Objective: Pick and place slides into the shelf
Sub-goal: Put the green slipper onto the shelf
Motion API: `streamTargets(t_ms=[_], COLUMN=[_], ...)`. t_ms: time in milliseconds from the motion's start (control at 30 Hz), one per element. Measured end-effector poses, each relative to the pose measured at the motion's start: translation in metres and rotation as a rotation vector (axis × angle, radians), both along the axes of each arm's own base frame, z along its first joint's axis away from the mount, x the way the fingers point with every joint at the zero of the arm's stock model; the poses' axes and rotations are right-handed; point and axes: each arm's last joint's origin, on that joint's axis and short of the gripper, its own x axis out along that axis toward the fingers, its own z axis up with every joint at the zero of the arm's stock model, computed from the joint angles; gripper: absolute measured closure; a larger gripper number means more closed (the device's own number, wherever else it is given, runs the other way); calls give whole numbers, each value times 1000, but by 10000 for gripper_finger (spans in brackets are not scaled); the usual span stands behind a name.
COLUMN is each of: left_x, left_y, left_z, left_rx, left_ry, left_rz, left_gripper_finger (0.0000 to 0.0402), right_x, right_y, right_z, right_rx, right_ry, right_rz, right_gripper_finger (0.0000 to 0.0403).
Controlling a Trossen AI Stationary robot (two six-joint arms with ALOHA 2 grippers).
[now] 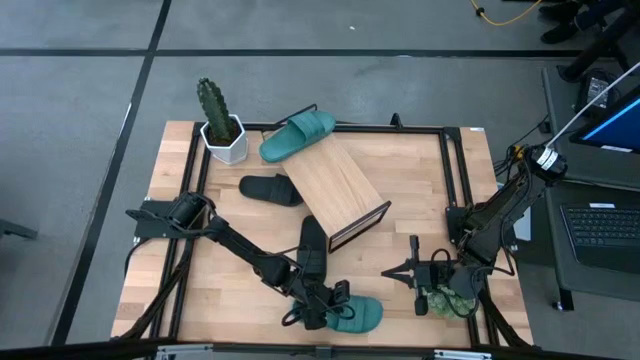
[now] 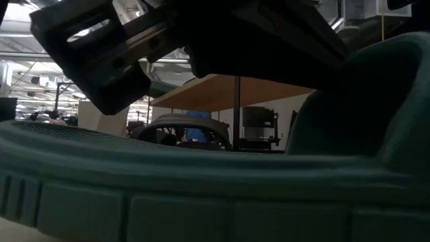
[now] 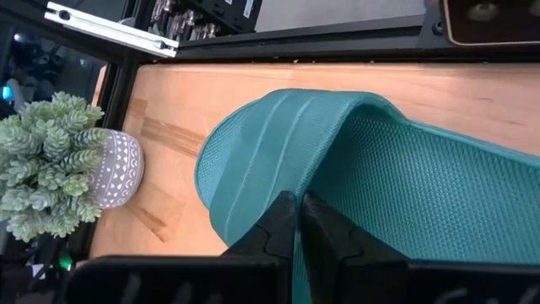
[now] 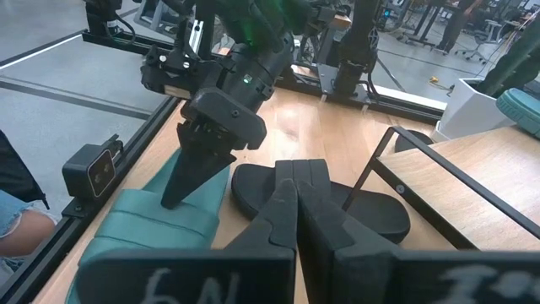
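The left gripper (image 1: 330,305), fingers pressed together on the strap of the teal-green rubber slide sandal (image 1: 355,315), stands directly over it; the sandal's long axis runs crosswise along the table's near edge, well apart from the slanted wooden-plank shelf (image 1: 335,190); the right gripper (image 1: 412,272) waits nearby, closed and empty.

The surface (image 1: 410,180) is a light wooden tabletop edged by a thin black frame. Near its middle stands the shelf (image 1: 334,190) — a slanted pale plank on black metal legs, set at an angle to the surface's edges. One teal slide (image 1: 297,134) lies at the shelf's far end, partly on the plank. A black slide (image 1: 271,189) lies flat just beside the shelf's left side; a second black slide (image 1: 313,243) lies nearer the front. Another teal slide (image 1: 357,316) rests at the front edge. A white pot with a cactus (image 1: 222,128) stands at the far left corner — a small succulent pot (image 1: 444,298) sits front right.
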Motion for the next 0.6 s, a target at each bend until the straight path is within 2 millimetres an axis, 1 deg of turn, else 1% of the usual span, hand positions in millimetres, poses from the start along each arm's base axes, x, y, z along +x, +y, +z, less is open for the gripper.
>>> streamTargets(t_ms=[233, 400, 500, 600], left_x=[1, -1, -5, -10], left_y=[0, -7, -12, -17], left_z=[2, 5, 14, 27], left_rx=[14, 38, 52, 52], left_ry=[-37, -90, -122, -164], left_rz=[36, 69, 93, 111], left_gripper_finger=[399, 400, 400, 401], right_x=[0, 0, 0, 0], right_y=[0, 0, 0, 0], right_z=[0, 0, 0, 0], right_rx=[1, 1, 0, 1], right_ry=[0, 0, 0, 0], right_rz=[0, 0, 0, 0], right_gripper_finger=[400, 400, 400, 400])
